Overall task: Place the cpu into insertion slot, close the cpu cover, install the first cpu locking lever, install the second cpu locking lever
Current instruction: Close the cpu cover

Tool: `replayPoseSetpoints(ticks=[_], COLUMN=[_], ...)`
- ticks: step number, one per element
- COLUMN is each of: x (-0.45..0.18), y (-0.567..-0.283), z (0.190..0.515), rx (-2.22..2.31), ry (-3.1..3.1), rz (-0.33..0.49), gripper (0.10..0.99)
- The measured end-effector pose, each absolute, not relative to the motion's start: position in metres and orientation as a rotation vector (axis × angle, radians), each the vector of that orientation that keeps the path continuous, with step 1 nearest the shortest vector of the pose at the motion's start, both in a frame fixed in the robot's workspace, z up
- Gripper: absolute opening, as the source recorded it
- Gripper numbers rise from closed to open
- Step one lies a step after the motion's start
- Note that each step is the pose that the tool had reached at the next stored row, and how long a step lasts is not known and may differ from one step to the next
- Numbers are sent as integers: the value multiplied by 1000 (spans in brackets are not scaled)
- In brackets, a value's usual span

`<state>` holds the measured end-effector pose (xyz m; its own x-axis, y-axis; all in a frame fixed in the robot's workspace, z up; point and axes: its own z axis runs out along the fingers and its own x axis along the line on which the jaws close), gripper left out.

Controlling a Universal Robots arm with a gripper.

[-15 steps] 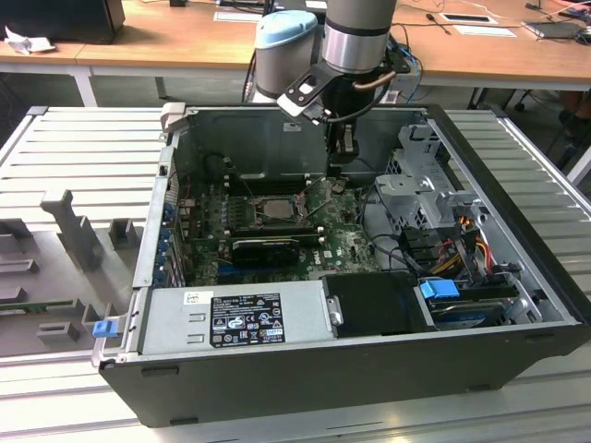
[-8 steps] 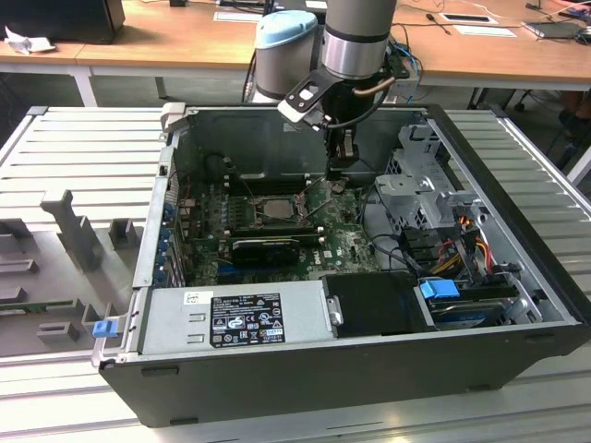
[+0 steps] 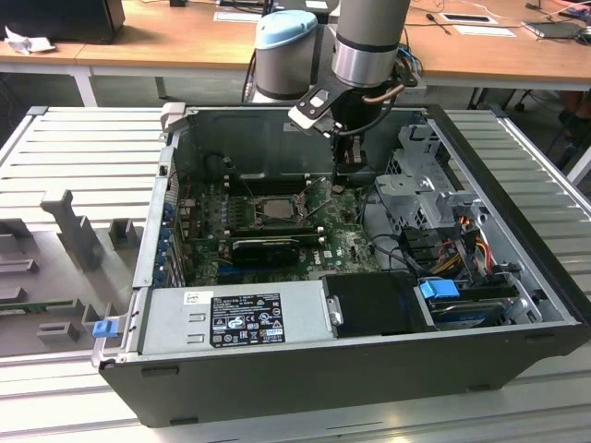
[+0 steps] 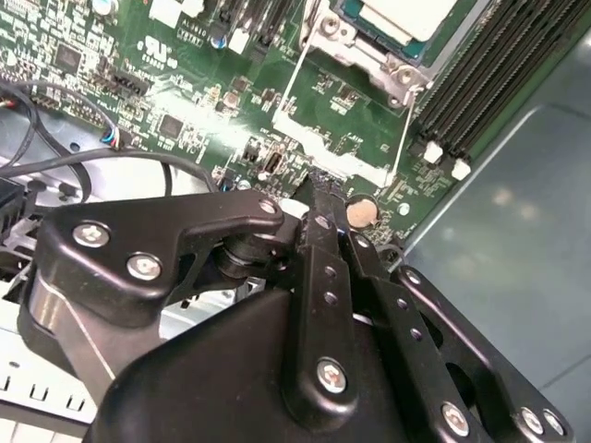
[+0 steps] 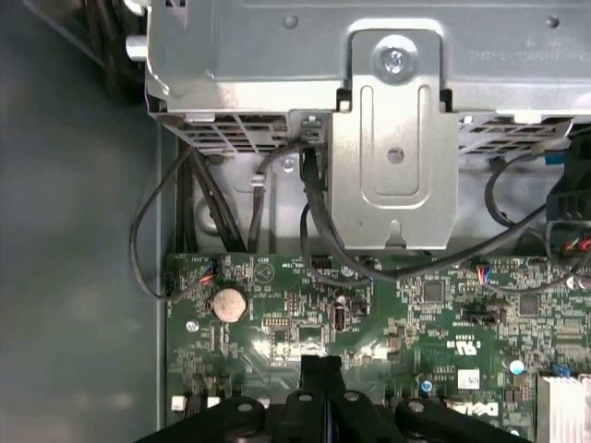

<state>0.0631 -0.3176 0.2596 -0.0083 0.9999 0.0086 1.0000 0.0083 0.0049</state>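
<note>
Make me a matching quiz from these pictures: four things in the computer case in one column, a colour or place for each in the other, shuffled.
Things:
1. cpu
2. coin battery
3. power supply
4. gripper

Descriptions:
A. silver box with a label
B. seated in the insertion slot
C. round, near the green board's edge
D. black, poised over the board

Pairs: 1-B, 2-C, 3-A, 4-D

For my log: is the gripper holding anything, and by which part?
Nothing: the gripper is shut empty over the green board, apart from the cpu.
</note>
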Motion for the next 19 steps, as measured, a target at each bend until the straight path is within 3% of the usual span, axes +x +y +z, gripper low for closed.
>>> replayPoseSetpoints(ticks=[7, 11, 19], x=[68, 67, 52], y=[-318, -318, -318], z=[248, 250, 250], rx=[-2164, -2127, -2121], ry=[-2269, -2236, -2238], rz=[-9, 63, 64], gripper=[106, 106, 106])
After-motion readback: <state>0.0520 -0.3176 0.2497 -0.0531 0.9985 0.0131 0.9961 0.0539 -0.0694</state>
